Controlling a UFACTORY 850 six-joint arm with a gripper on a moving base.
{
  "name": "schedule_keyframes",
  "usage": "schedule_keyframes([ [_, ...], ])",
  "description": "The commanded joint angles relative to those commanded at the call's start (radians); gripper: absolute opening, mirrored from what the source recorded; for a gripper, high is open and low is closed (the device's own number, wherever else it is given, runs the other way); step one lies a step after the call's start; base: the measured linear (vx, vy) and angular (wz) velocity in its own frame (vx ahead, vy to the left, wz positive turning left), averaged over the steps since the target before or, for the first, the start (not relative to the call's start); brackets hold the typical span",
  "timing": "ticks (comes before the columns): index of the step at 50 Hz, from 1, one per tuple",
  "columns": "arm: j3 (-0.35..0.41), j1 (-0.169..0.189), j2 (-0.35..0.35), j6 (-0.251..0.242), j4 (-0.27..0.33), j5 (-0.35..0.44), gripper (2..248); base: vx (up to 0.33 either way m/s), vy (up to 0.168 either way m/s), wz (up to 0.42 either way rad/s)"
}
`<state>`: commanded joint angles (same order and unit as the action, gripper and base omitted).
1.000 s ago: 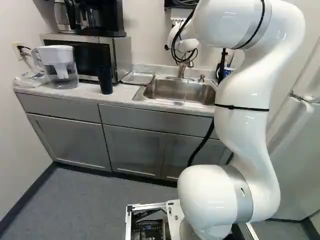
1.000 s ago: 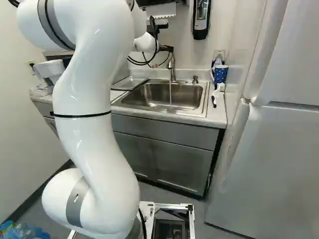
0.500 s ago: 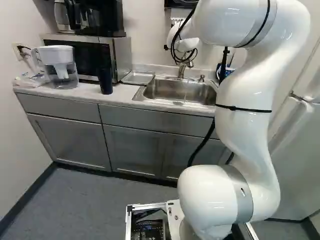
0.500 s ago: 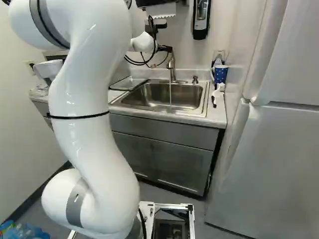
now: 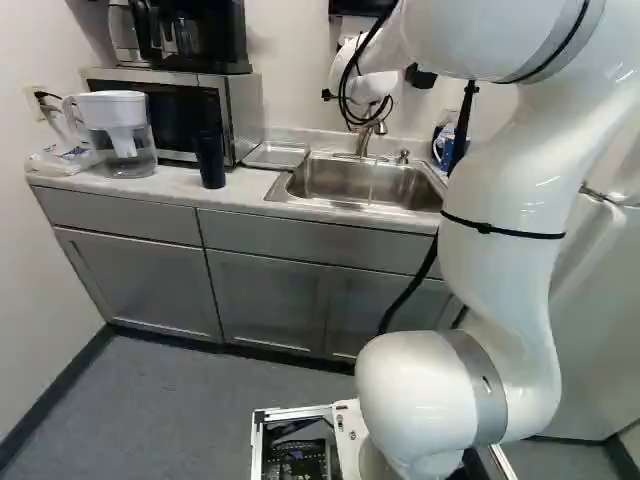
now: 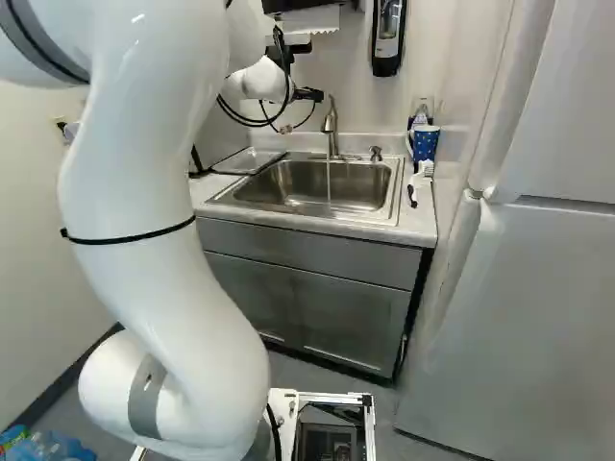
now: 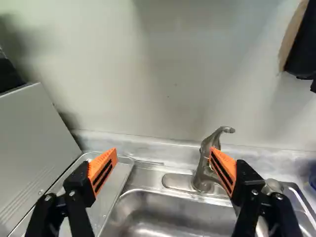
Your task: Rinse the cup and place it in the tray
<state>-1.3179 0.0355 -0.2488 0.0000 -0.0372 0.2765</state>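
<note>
The white arm (image 6: 163,259) reaches forward to the wall end of the steel sink (image 6: 312,184), with the black hand (image 6: 309,94) mostly hidden behind the wrist in the right base view. In the wrist view the hand (image 7: 163,150) is spread wide, its two orange pads (image 7: 103,168) standing well apart. The curved metal faucet (image 7: 206,160) rises ahead, partly covered by one of the pads; whether they touch I cannot quite tell from this angle. In the right base view a thin stream of water (image 6: 329,182) falls from the faucet into the sink.

Two cups stand on the pale stone-look bench (image 5: 170,180), and I cannot say which one the task means. The tall black tumbler (image 5: 210,160) is upright just in front of the silver microwave (image 5: 243,115). The blue mug with white dots (image 6: 426,144) stands beyond the sink's other side, by the wall. A white-headed brush (image 6: 423,171) lies near the mug. The shallow metal tray (image 5: 275,155) rests between the microwave and the sink.

A clear pitcher with a white top (image 5: 120,140) stands left of the tumbler in the left base view, and a black coffee maker (image 5: 200,40) sits on the microwave. A white refrigerator (image 6: 528,307) fills the right of the right base view.
</note>
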Motion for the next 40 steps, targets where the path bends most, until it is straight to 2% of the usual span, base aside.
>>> schedule_keyframes([
  [40,0.197,-0.028,0.183,0.0,0.0,-0.12,247,0.0,0.0,0.0],
])
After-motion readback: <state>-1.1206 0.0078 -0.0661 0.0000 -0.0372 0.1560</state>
